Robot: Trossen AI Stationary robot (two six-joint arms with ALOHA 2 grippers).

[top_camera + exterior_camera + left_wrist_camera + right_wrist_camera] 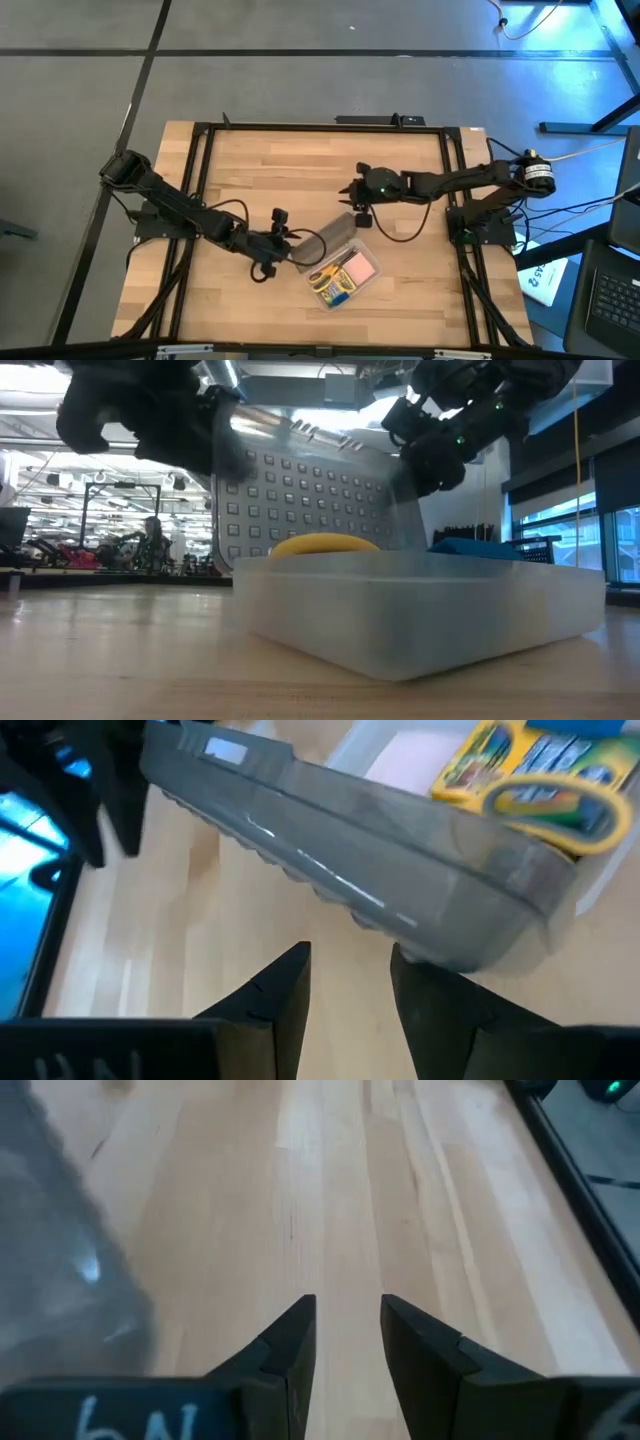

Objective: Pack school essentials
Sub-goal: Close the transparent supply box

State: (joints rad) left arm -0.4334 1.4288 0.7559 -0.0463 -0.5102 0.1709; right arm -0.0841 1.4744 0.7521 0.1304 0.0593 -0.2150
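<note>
A clear plastic case (372,283) sits near the table's middle with its grey perforated lid (300,490) raised and tilted. Inside lie yellow-handled scissors (560,805), a green-and-yellow crayon box (480,760) and a pink sticky-note pad (361,268). My left gripper (350,955) is open by a narrow gap at the lid's left end, just under its long rim. My right gripper (348,1305), also narrowly open, hovers at the lid's far right corner (60,1270) and points over bare wood. The pencils, the stick and the eraser do not show. My left gripper comes at the lid's long free rim (430,955) slanting down from the table's left. One fingertip (405,965) stands right at that rim, and nothing lies between the fingers. Whether it touches the rim, I cannot tell. My right gripper is beside the lid's corner; whether it touches, I cannot tell.
The black frame rails (200,170) run along the table's left, right and far sides. Bare wood lies beyond the case toward the far edge and on the near left. Cables (400,230) trail from the right arm over the table.
</note>
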